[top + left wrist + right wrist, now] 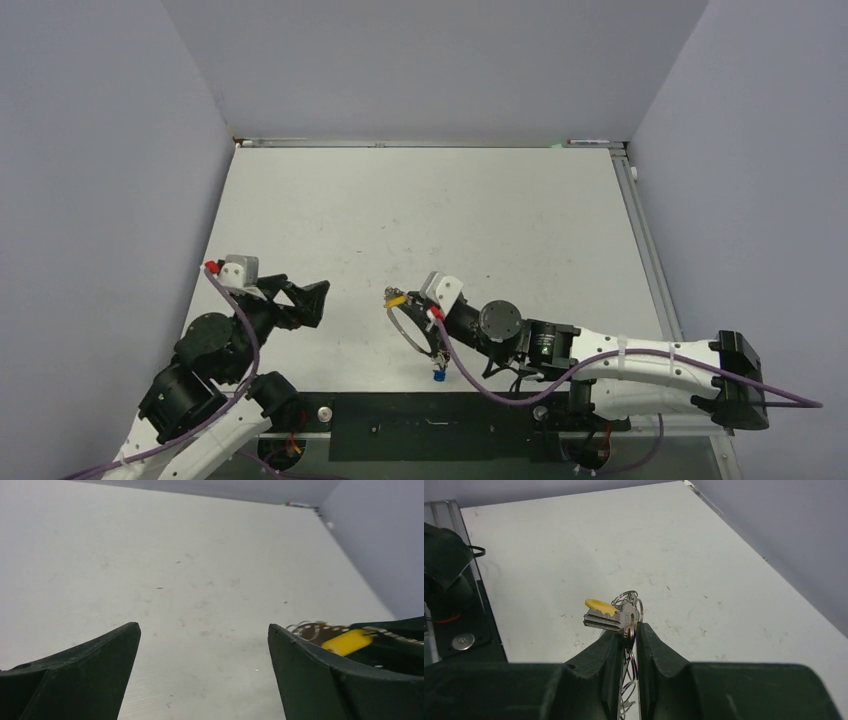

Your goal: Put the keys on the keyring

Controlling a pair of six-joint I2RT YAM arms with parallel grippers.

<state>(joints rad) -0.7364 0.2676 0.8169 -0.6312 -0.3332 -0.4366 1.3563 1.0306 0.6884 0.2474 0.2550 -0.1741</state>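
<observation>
My right gripper (pixel 411 303) (pixel 629 629) is shut on the thin silver keyring (pixel 402 332) and holds it above the table. In the right wrist view the wire loops (pixel 630 677) run down between the jaws. A silver key (pixel 607 618) with a yellow tag (pixel 598 604) sticks out left of the fingertips, its head pinched with the ring. The tag also shows in the top view (pixel 397 297) and the left wrist view (pixel 347 641). A blue-tagged key (pixel 438 377) sits at the ring's near end. My left gripper (pixel 312 301) (pixel 203 627) is open and empty, left of the ring.
A black base plate (pixel 430 428) runs along the table's near edge between the arm bases. Grey walls stand on the left, the right and at the back. A metal rail (pixel 645 240) lines the table's right edge.
</observation>
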